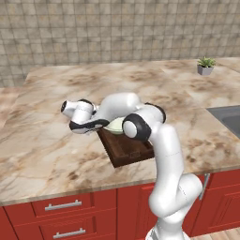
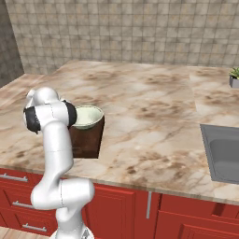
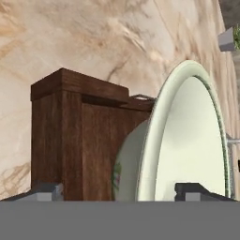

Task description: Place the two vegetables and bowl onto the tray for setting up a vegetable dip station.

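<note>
Gripper (image 3: 121,191) fingertips cropped, bowl (image 3: 187,140) hiding tray (image 3: 65,136) interior

In the left base view the arm covers most of the bowl (image 1: 114,125) and the far end of the tray (image 1: 129,149). The sink (image 2: 223,151) at the counter's right edge is cut off by the picture's edge. The tray's contents under the bowl cannot be told.
</note>
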